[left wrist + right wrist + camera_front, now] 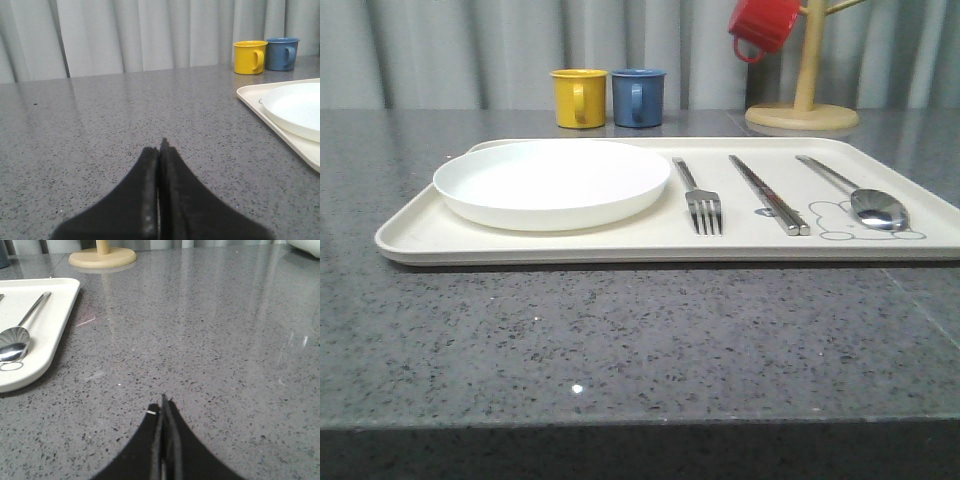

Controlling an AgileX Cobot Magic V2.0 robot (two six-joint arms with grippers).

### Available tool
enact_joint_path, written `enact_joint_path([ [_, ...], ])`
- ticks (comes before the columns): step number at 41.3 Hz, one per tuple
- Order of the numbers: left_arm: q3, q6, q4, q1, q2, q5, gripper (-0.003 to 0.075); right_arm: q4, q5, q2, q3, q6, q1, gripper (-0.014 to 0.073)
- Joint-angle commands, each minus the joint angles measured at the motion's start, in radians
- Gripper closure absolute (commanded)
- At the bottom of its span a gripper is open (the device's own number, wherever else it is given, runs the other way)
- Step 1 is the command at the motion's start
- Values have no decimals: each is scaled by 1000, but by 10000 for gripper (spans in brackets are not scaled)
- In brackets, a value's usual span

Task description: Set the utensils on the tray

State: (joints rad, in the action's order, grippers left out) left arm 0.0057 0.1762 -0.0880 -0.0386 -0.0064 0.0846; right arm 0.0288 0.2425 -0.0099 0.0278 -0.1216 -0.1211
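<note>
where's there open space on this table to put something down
Bare counter lies in front of the tray, and beside its plate end near the left claw. More past the spoon end, by the right claw. The tray itself is crowded.

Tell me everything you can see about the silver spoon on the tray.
The silver metal spoon looks polished and mirror-bright, with an oval bowl and a long slim handle. It lies flat on the cream rectangular tray near its right end, bowl toward the robot and facing up, handle angled away toward the back. The bowl rests over the line-drawn rabbit. It lies apart from the silver metal chopsticks to its left, and no gripper touches it.
</note>
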Motion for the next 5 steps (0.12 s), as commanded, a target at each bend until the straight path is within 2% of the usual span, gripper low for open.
enact_joint_path([
  [1,3,-8,-4,1,-19,-85,739,12,-72,-17,-4,7,-6,706],
  [5,3,-8,-4,1,-19,-85,739,12,-72,-17,-4,7,-6,706],
])
